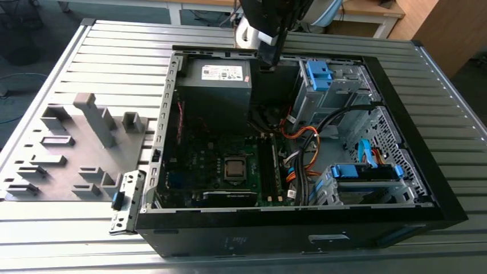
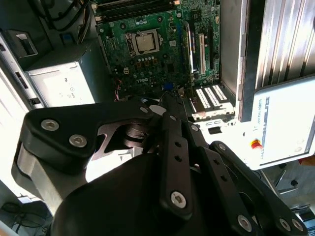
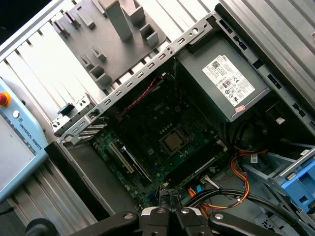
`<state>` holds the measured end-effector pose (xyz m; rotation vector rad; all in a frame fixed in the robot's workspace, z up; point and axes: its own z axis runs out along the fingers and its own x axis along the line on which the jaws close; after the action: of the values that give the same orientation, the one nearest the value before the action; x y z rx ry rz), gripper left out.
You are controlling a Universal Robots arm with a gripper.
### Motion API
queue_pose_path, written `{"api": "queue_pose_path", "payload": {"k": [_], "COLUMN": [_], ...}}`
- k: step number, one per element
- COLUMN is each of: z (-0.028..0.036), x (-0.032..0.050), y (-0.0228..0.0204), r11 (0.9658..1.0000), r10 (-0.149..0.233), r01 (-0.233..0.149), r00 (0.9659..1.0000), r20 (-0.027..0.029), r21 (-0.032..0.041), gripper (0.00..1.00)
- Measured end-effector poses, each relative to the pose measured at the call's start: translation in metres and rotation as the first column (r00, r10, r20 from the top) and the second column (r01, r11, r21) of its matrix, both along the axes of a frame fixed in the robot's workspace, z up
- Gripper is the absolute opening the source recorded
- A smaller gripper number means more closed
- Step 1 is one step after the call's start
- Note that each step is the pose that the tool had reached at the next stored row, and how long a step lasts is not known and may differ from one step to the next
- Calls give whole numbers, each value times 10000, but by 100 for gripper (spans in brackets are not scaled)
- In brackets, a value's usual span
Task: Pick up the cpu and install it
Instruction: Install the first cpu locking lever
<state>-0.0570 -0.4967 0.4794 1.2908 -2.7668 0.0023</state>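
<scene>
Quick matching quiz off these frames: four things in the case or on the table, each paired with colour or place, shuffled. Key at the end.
1. cpu
2. power supply
3. drive caddy
4. fixture tray

A. blue, near the case front
B. grey, on the table outside the case
C. silver top, seated in the motherboard socket
D. grey box with white label, in a case corner

1-C, 2-D, 3-A, 4-B
</scene>
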Motion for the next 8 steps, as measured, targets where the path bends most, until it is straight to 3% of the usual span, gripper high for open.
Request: {"api": "queue_pose_path", "payload": {"k": [4, 8], "z": [-5, -58], "x": [0, 0], "y": [0, 0], "r11": [10000, 10000], "r10": [1, 1], "r01": [-1, -1], "r00": [10000, 10000], "r20": [0, 11], "r21": [1, 0], "gripper": [11, 11]}}
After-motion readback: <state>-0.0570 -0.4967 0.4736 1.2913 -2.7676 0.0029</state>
